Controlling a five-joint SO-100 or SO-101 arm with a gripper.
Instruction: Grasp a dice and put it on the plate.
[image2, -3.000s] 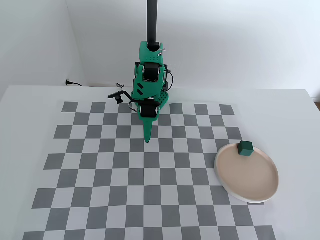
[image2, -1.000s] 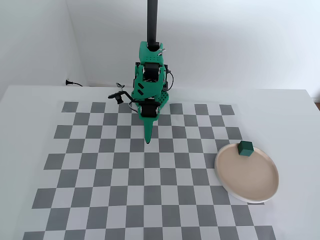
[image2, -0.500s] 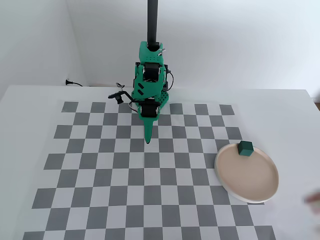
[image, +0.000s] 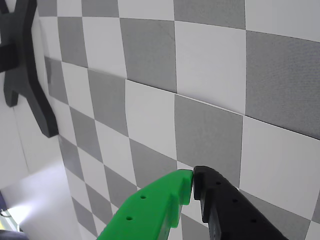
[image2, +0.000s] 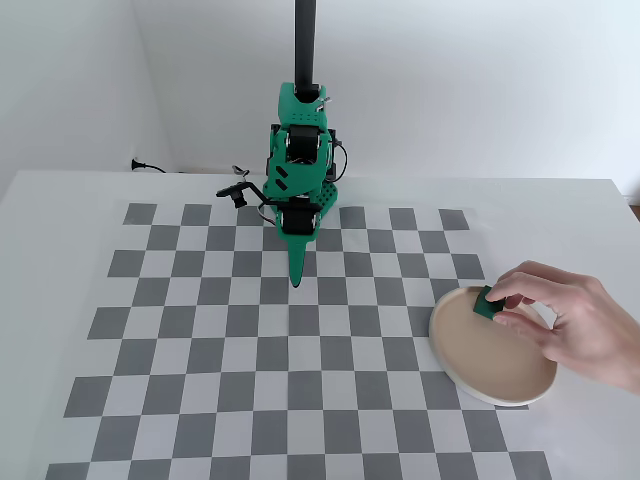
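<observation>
The round plate (image2: 490, 352) sits on the desk (image2: 60, 200), at the right edge of the checkered mat (image2: 250, 350) in the fixed view. A person's hand (image2: 575, 320) reaches over the plate from the right. Its fingers pinch the dark green dice (image2: 489, 302) just above the plate's far rim. Farther back, well away from the plate, the green arm (image2: 300, 160) stands folded. Its gripper (image2: 296, 278) points down at the mat. In the wrist view the gripper (image: 193, 181) is closed with nothing in it, its green and black tips touching.
</observation>
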